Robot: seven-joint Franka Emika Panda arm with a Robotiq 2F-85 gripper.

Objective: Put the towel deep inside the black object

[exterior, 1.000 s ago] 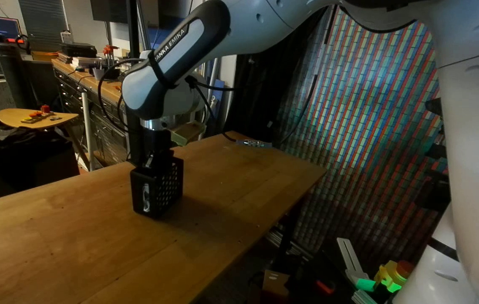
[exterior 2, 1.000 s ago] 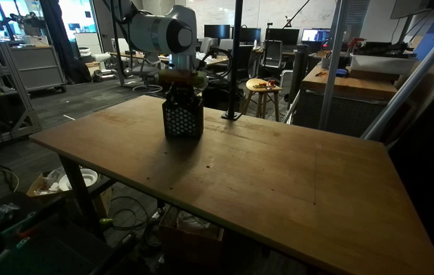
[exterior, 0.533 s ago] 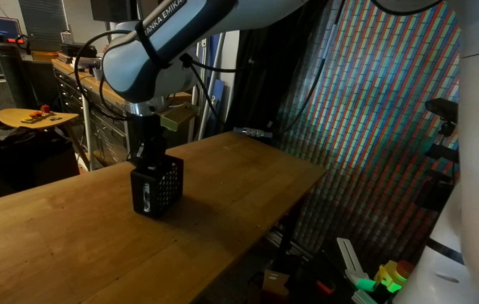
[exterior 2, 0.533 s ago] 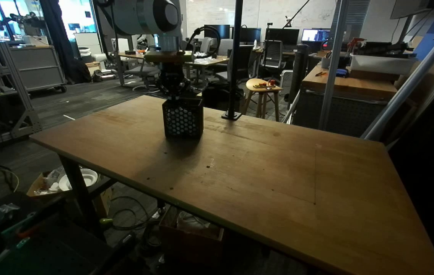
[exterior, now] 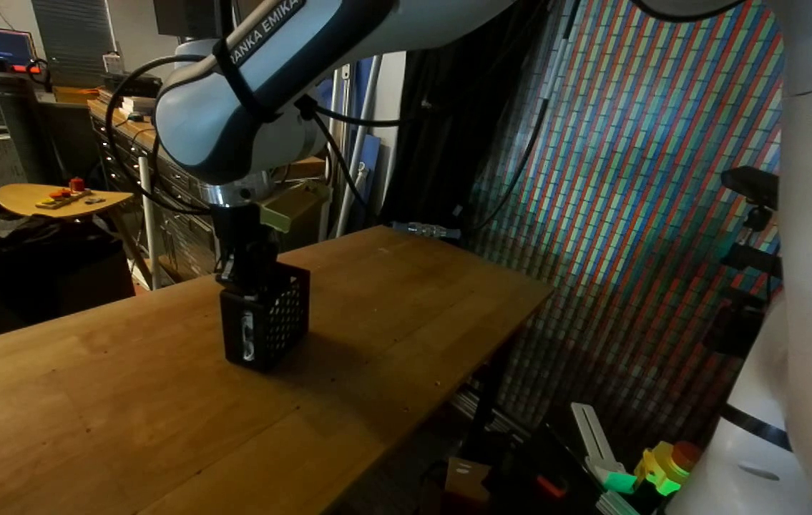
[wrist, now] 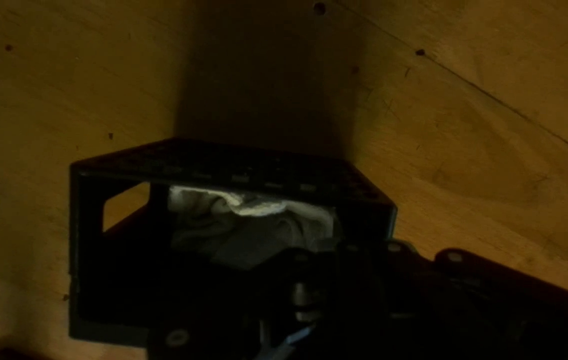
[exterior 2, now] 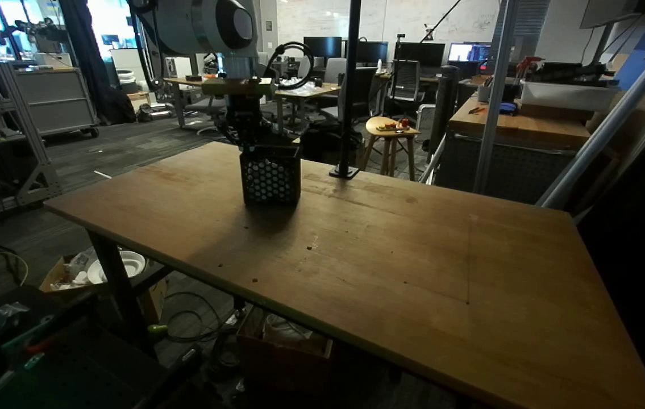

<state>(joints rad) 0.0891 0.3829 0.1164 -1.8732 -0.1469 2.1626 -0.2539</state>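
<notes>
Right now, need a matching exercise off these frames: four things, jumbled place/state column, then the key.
1. Towel
2. Black crate
3. Black pole
4. Stool

A. Rises from the table past the top of an exterior view
B. Has red and yellow items on top
C. Crumpled, inside item 2
D. Honeycomb holes in one side

Pairs: 1-C, 2-D, 3-A, 4-B

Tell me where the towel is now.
In the wrist view, the towel lies inside the black basket, just below the picture's centre, right of the basket's cut-out left wall.
</notes>
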